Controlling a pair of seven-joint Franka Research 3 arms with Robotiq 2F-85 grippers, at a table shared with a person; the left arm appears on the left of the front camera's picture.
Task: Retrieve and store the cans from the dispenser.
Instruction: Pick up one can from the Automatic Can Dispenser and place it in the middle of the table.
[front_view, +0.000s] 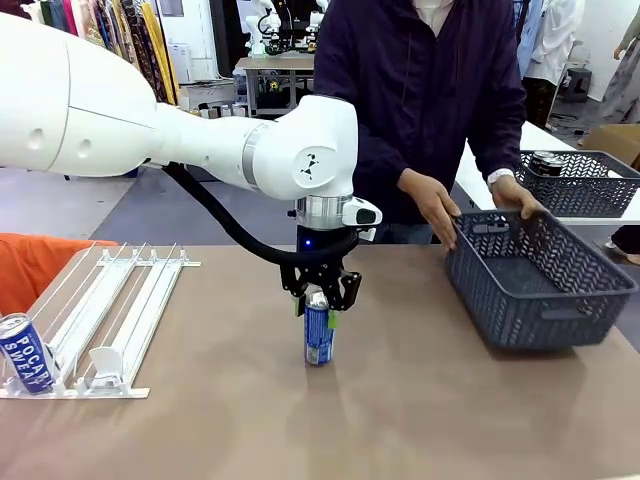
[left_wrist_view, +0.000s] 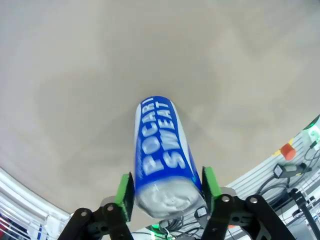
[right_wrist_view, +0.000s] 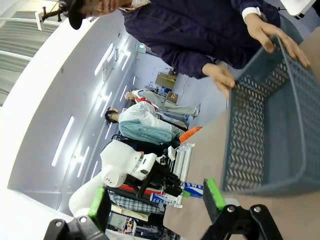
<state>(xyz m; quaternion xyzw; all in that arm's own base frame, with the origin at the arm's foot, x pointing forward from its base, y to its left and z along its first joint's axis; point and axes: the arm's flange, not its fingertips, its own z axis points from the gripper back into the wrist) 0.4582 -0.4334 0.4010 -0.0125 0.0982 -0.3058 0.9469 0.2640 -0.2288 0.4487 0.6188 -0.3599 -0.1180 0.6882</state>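
1 grey basket (front_view: 540, 292) (person's hands (front_view: 432, 205) gripping), dispenser (front_view: 120, 300) left

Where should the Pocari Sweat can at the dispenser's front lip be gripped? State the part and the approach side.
Grip the Pocari Sweat can around its upper body, just below the rim, coming from above. It leans tilted at the left end of the dispenser, top end free, while lip and rails likely block its foot.

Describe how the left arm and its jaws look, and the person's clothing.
The left arm is white with rounded joints, a black cable looping under it and a blue light at the wrist. Its jaws are black with green pads. The person wears a navy long-sleeved top.
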